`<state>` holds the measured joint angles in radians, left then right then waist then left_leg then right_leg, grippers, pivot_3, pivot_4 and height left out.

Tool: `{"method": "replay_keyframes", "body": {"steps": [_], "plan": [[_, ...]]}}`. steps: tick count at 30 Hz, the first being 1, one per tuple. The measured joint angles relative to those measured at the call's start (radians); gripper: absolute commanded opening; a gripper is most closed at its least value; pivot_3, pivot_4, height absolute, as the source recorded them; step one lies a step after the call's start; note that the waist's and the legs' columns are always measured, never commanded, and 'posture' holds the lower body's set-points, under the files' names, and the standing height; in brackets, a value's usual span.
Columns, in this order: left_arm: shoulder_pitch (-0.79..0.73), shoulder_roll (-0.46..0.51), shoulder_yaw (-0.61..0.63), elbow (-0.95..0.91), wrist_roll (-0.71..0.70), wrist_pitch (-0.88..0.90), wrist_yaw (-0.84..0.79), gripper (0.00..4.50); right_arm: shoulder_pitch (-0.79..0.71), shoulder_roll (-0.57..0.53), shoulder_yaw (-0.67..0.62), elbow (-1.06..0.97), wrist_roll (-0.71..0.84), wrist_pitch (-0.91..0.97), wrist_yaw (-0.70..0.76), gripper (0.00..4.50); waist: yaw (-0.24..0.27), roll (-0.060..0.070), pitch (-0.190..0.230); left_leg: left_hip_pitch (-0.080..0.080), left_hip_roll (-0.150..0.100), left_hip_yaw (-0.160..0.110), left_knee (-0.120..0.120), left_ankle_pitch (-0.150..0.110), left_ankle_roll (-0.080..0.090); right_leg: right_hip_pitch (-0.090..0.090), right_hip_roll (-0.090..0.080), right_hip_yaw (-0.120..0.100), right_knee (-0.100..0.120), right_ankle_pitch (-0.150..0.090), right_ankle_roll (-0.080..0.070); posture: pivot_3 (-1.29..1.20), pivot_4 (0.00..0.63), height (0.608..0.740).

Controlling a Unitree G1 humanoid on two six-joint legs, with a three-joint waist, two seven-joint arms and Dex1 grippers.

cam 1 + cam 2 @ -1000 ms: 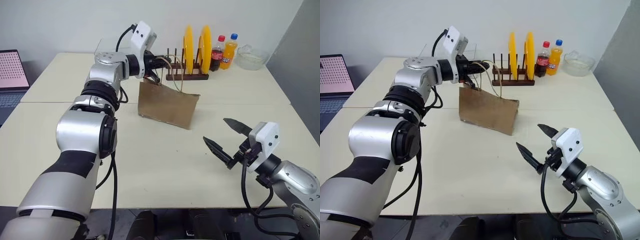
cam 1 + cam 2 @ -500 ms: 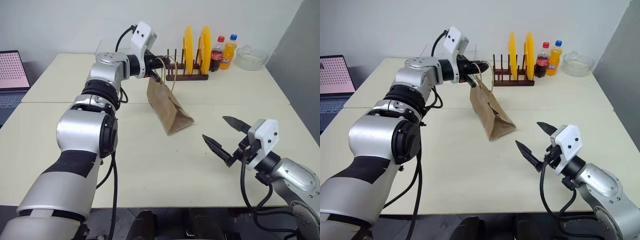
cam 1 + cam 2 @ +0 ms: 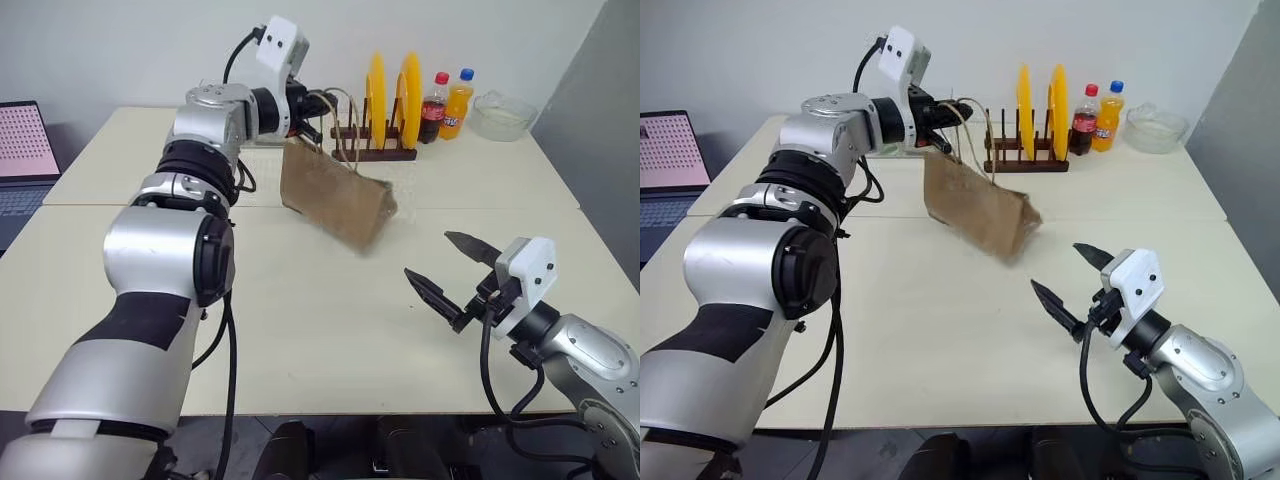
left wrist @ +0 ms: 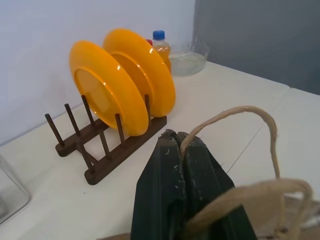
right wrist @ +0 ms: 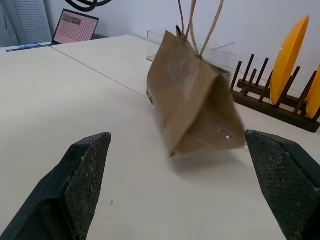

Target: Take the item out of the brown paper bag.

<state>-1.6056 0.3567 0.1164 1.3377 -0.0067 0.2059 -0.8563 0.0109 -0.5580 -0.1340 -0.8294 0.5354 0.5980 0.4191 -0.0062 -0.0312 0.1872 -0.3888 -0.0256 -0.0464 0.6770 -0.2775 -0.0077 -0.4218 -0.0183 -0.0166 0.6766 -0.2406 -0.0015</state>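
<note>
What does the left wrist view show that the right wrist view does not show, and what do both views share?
Left wrist view only: the left gripper, shut on a tan cord loop handle; the orange soda bottle with a blue cap; a clear glass bowl.

Right wrist view only: the creased brown paper bag's body seen whole, hanging tilted just above the table; the open right gripper; a laptop with a pink screen.

Both: the yellow plates in the brown wooden rack, the cream table, the bag's handles.
</note>
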Motion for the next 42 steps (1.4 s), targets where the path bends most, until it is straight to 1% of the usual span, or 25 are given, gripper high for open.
{"method": "replay_keyframes", "body": {"steps": [15,33,39,42], "plan": [[0.025,-0.01,-0.002,0.0,0.011,0.004,0.013,0.04,0.0,0.011,0.018,0.003,-0.005,-0.004,0.013,4.5,0.0,0.0,0.0,0.0,0.0,0.0,0.0,0.0,0.0,0.0,0.0,0.0,0.001,0.0,0.0,0.0,0.15,0.74],[0.044,-0.01,-0.024,0.002,0.028,-0.022,-0.028,0.04,-0.001,0.012,0.019,0.003,-0.004,-0.002,0.012,4.5,0.0,0.0,0.0,0.0,0.0,0.0,0.0,0.0,0.0,0.0,0.0,0.0,0.001,0.0,0.0,0.0,0.15,0.74],[0.054,-0.01,-0.032,0.001,0.029,-0.041,-0.032,0.04,-0.002,0.012,0.039,0.003,-0.004,-0.002,0.012,4.5,0.0,0.0,0.0,0.0,0.0,0.0,0.0,0.0,0.0,0.0,0.0,0.0,0.001,0.0,0.0,0.0,0.15,0.74],[0.058,-0.009,-0.043,0.001,0.041,-0.059,-0.037,0.6,-0.002,0.012,0.039,0.003,-0.004,-0.002,0.01,4.5,0.0,0.0,0.0,0.0,0.0,0.0,0.001,0.0,0.0,0.0,0.0,0.001,0.001,0.0,0.0,0.0,0.15,0.74]]}}
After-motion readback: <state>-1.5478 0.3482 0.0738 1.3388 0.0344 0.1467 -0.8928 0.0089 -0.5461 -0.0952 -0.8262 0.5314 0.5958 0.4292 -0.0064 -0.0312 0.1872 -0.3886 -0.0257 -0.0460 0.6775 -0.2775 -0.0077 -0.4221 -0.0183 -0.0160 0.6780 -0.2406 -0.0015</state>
